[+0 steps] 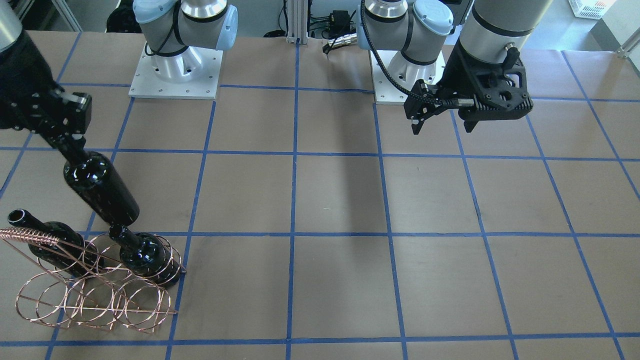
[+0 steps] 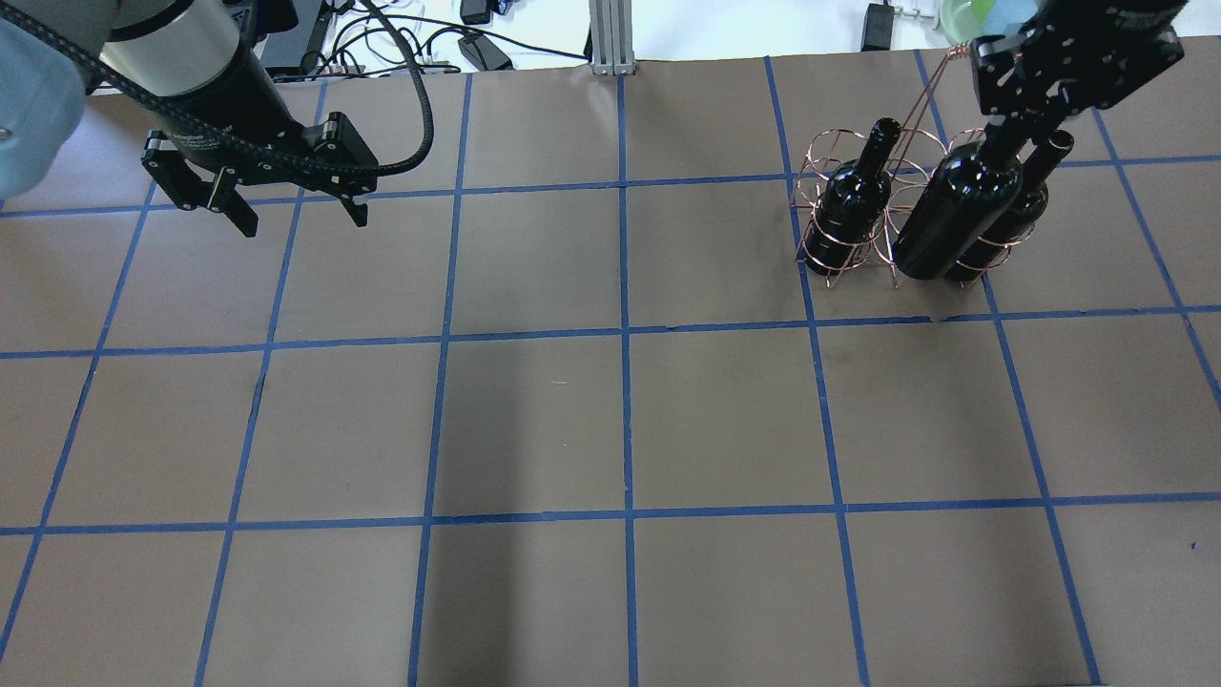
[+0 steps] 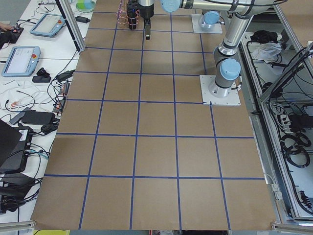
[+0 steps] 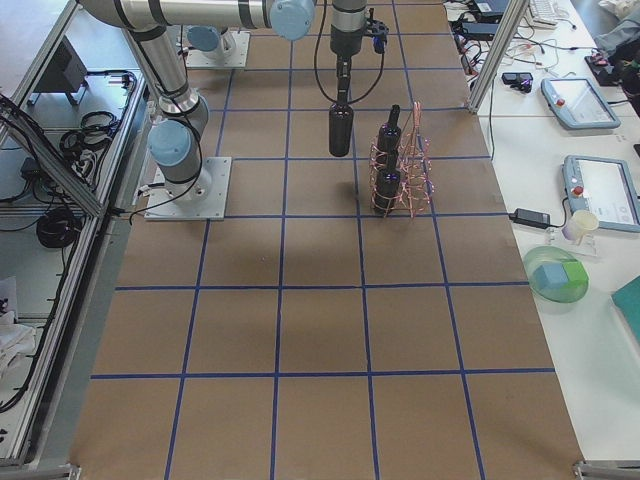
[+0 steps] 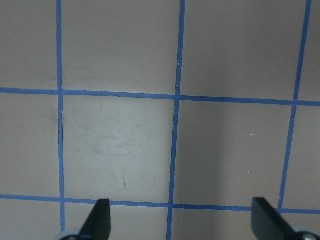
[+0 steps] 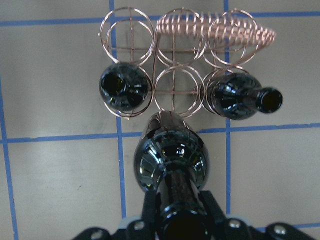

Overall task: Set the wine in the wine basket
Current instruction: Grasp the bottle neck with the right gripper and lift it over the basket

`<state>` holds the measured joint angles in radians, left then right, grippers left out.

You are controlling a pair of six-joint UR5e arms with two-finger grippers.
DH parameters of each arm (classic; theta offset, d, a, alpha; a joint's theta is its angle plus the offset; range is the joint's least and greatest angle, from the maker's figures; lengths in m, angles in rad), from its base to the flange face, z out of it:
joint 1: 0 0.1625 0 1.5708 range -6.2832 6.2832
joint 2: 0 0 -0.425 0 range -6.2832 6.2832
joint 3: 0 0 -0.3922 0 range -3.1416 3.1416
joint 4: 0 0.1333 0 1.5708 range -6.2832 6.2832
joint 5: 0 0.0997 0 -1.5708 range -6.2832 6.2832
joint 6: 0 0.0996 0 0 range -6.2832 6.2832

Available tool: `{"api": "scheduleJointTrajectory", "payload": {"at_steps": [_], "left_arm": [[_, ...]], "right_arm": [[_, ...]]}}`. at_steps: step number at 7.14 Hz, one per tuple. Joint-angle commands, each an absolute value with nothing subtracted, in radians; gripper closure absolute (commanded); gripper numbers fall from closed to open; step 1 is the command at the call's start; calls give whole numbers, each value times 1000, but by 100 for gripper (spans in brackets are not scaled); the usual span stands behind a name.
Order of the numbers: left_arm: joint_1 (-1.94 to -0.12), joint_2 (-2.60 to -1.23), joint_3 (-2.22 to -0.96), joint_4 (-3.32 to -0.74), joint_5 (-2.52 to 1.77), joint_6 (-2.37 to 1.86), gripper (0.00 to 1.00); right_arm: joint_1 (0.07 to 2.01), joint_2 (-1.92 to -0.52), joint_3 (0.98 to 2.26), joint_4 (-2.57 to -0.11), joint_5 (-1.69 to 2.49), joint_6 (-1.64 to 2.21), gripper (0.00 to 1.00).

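My right gripper (image 2: 1009,136) is shut on the neck of a glossy black wine bottle (image 2: 952,218), which hangs upright above the table. It hangs just on the robot's side of the copper wire wine basket (image 2: 825,157). In the right wrist view the held bottle (image 6: 172,160) sits just short of the empty middle front ring (image 6: 175,90). Two more bottles (image 6: 122,87) (image 6: 235,97) stand in the rings on either side. In the front view the held bottle (image 1: 102,190) hangs above the basket (image 1: 95,300). My left gripper (image 2: 296,210) is open and empty, far off.
The table (image 2: 610,410) is brown paper with a blue tape grid. The basket's coiled handle (image 1: 30,234) rises on its far side. The arm bases (image 1: 175,75) (image 1: 400,80) stand at the robot's edge. The left wrist view shows only bare paper (image 5: 175,125).
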<state>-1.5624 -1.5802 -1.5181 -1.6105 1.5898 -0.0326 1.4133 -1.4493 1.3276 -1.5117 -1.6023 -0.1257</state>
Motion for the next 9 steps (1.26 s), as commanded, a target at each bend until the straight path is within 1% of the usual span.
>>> {"api": "scheduleJointTrajectory", "payload": {"at_steps": [1,3,8,9], "left_arm": [[-1562,-1580,-1520,-1601,1591,37,0],[-1562,-1580,-1523,-1605,1591,25,0],[-1562,-1580,-1523,-1606,1592,28,0],[-1560,-1582,-1523,-1606,1592,34,0]], "right_arm": [[1410,-1362,1206,-1496,-1573,-133,100],[1405,-1330,1207,-1554,-1571,-140,100],[1376,-1330,1241,-1554,-1572,-153,100],[1376,-1331,1265,-1568,-1574,-153,100]]}}
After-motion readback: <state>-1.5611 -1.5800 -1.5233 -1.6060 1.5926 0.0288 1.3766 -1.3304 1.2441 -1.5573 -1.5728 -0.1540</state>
